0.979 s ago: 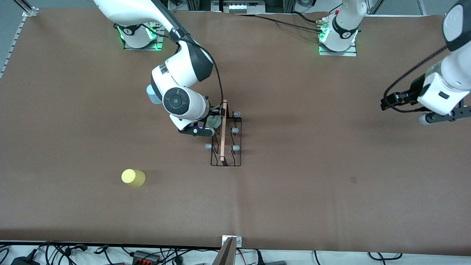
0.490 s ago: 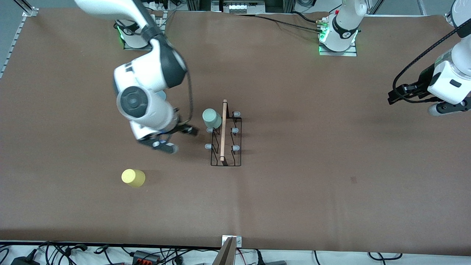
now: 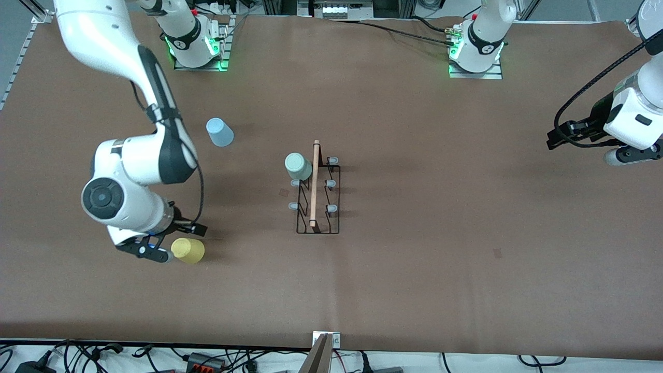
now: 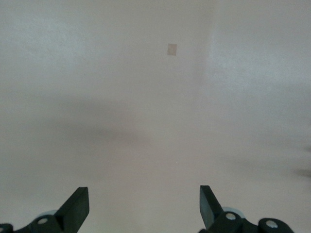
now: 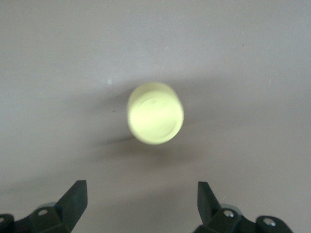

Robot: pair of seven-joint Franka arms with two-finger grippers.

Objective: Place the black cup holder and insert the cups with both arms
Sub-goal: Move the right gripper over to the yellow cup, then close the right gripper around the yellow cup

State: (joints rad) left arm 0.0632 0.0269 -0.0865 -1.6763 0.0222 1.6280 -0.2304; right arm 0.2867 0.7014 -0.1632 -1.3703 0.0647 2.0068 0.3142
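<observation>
Looking first at the front view, you have the rack [image 3: 317,194] standing mid-table, so its placement appears complete. One pale green cup [image 3: 298,166] sits upside down on a peg at the end of the rack farther from the camera, on the side toward the right arm's end of the table. Count: one rack, six pegs, three cups. The blue cup [image 3: 219,132] stands loose on the table, farther from the camera than the rack and toward the right arm's end. The yellow cup [image 3: 188,250] stands nearer the camera, also toward that end. Your right gripper [image 3: 155,254] is just beside the yellow cup, not gripping it. Your left gripper [image 3: 633,154] waits over bare table at the left arm's end.

Turning to the right wrist view, the yellow cup [image 5: 155,113] shows base-up ahead of the right gripper [image 5: 141,206], whose jaws stand wide and empty. The step in hand looks like the approach to the second cup. Next, you would need to centre the jaws round the cup, descend and close.

Turning to the left wrist view, the left gripper [image 4: 144,208] is wide and empty over plain table.
</observation>
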